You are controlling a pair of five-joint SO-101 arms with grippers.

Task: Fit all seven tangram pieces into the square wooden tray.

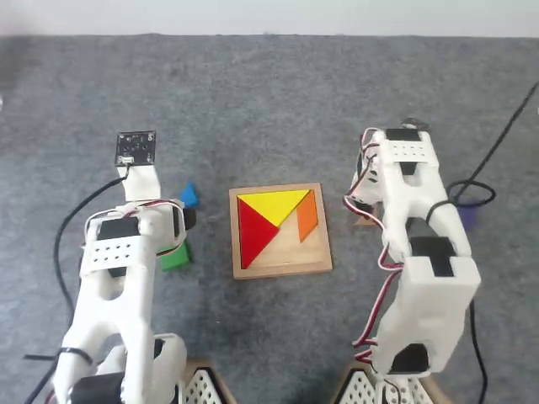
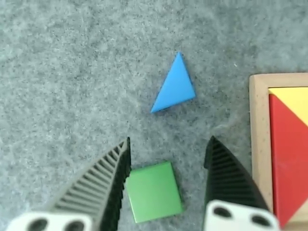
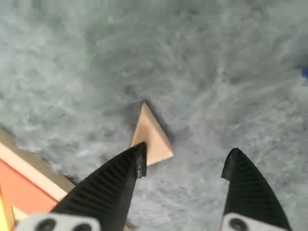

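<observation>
The left gripper (image 2: 169, 142), jaws apart, hangs over a green square (image 2: 153, 191) that lies between its fingers, with a blue triangle (image 2: 175, 86) just beyond on the grey felt (image 2: 72, 57). The right gripper (image 3: 187, 150), jaws likewise apart, has a pale tan triangle (image 3: 150, 137) just beside one fingertip. Between the arms, the square wooden tray (image 1: 282, 268) holds a red triangle (image 1: 253, 231), a yellow triangle (image 1: 274, 204) and an orange parallelogram (image 1: 307, 215).

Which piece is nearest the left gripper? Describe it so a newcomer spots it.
Start at the square wooden tray mid-table, then look at the carpet on the left arm's side. Two loose pieces lie there: it is the green square beneath the open left gripper, not the blue triangle beyond it.
</observation>
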